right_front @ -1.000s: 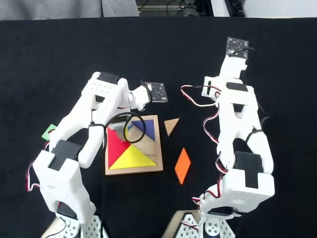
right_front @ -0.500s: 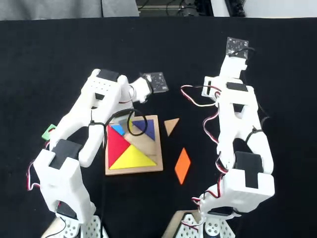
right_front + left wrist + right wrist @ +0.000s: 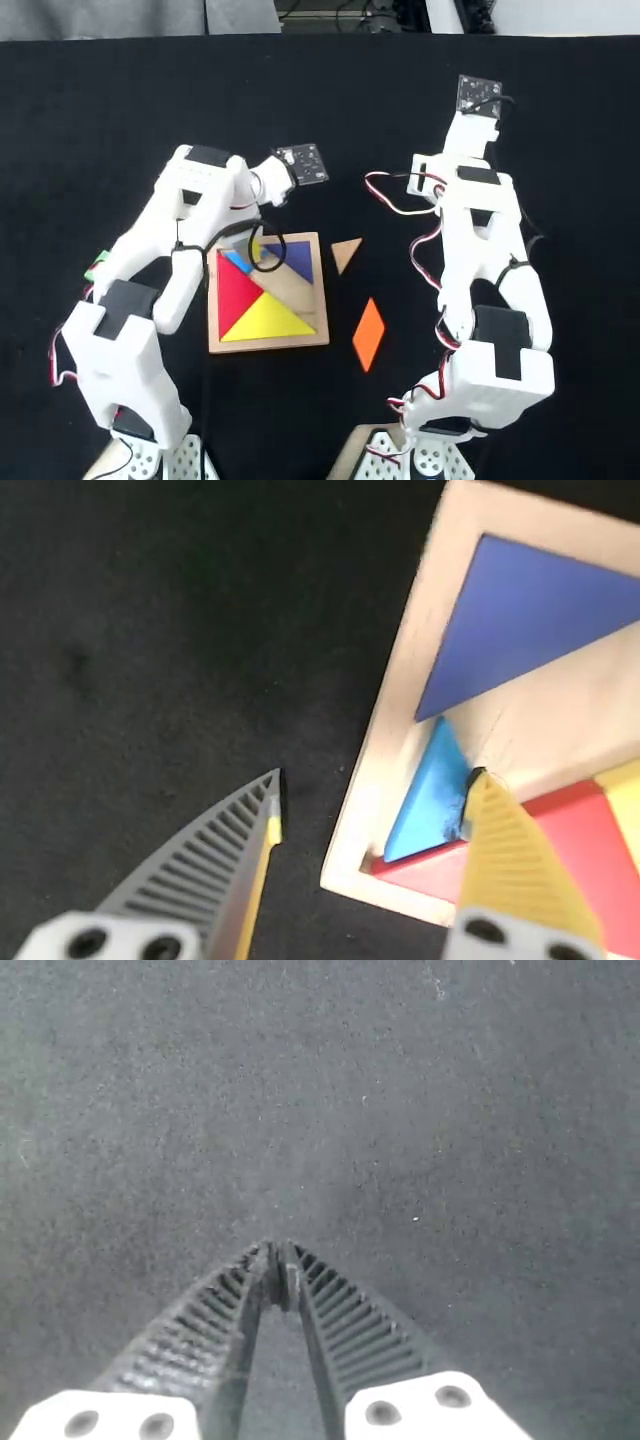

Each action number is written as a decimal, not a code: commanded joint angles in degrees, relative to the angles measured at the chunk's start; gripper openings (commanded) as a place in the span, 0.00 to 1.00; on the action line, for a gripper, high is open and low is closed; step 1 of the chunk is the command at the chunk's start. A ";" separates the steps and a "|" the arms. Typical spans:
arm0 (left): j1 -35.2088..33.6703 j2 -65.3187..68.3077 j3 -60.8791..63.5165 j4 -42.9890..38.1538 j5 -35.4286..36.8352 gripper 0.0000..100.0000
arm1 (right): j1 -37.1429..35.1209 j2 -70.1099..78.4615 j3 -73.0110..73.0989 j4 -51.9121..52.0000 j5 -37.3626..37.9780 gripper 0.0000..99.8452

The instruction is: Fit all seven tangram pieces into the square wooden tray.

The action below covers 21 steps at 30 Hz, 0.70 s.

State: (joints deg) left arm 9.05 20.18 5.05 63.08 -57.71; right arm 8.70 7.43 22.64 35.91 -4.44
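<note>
The square wooden tray [image 3: 270, 345] holds flat painted triangles [image 3: 265, 318]. A tan triangle [image 3: 346, 252] lies at its 2 o'clock, an orange rhomboid [image 3: 368, 333] at 4, and a green piece [image 3: 97, 267], perhaps square, at 9. The left gripper [image 3: 375, 800] gapes astride the rim; the right gripper [image 3: 277, 1265] is pinched closed over black cloth [image 3: 300, 1080].

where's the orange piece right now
In the high view the orange piece lies flat on the black table, just right of the tray and below the tan triangle.
</note>
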 commanded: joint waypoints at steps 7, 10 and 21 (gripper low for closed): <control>-2.77 -0.62 -0.84 -0.79 -0.70 0.29 | 0.44 -0.31 -3.30 -0.97 -0.09 0.01; -2.24 -1.23 -0.66 -0.09 -0.62 0.29 | 0.44 -0.31 -3.30 -0.97 -0.09 0.01; 0.48 2.02 -0.31 -3.52 -0.35 0.29 | 0.44 -0.31 -3.30 -0.97 -0.09 0.01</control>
State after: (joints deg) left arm 9.76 20.62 5.05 62.55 -58.07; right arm 8.70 7.43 22.64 35.91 -4.44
